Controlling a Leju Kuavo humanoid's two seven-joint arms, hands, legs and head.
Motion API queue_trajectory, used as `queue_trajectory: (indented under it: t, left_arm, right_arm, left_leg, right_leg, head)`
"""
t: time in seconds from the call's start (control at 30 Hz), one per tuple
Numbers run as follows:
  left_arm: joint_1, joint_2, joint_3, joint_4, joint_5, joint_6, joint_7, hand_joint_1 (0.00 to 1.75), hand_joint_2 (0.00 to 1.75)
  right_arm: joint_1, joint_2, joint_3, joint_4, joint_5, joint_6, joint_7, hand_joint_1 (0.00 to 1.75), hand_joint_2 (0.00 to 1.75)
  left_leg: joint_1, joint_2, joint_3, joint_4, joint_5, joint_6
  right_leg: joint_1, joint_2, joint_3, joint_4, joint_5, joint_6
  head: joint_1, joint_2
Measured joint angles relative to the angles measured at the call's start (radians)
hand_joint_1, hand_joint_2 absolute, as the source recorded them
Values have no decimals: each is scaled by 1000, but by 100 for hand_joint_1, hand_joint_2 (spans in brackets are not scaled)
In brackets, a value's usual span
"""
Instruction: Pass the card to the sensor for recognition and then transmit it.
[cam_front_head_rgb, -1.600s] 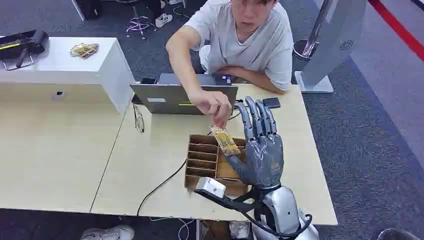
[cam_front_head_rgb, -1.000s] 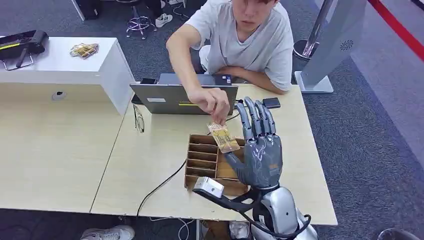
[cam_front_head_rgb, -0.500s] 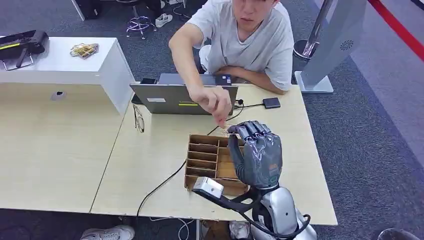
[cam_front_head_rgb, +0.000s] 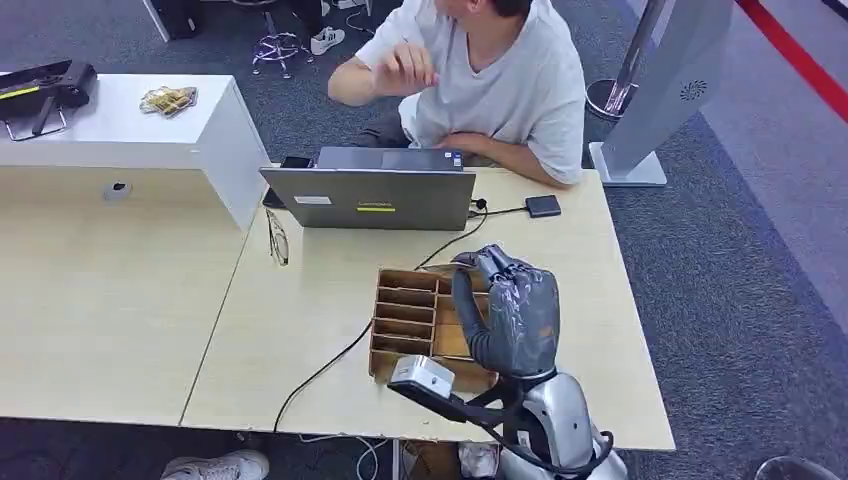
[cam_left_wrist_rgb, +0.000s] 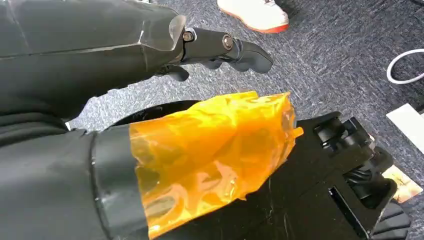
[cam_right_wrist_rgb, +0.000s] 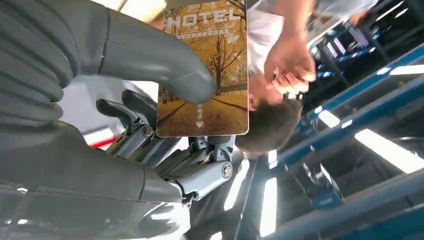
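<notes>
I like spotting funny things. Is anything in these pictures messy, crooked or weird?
Nothing looks broken or spilled. The right hand holds the hotel card flat under its thumb, as it should. The wooden tray sits straight on the table. One oddity: crinkled orange film is wrapped around the thumb of the left hand.

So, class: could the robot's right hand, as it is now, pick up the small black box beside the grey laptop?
Probably not: the right hand already grips the golden hotel card, though the small black box lies unobstructed nearby.
</notes>
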Motion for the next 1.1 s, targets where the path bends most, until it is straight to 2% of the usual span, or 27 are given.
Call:
queue_trajectory:
  t: [0.33,0.53,0.8,1.1]
  left_arm:
    - [1,0,0,0,14,7,-2,0,0]
    - [2,0,2,0,26,17,-6,0,0]
    - [5,-2,11,0,44,32,-18,0,0]
    - [6,-2,26,0,51,35,-19,0,0]
  right_arm:
    - [33,2,-7,-14,-165,47,-47,175,175]
    - [80,1,-42,-20,-273,66,-79,175,175]
    - [158,-3,-129,-22,-499,125,-159,175,175]
    - [202,-10,-189,-22,-528,125,-178,175,175]
  left_leg:
    - [0,0,0,0,0,0]
    - [0,0,0,0,0,0]
    - [0,0,0,0,0,0]
    - [0,0,0,0,0,0]
  right_leg:
    - [0,0,0,0,0,0]
    - [0,0,0,0,0,0]
    - [0,0,0,0,0,0]
    - [0,0,0,0,0,0]
  head:
    - [0,0]
    - [0,0]
    - [0,0]
    - [0,0]
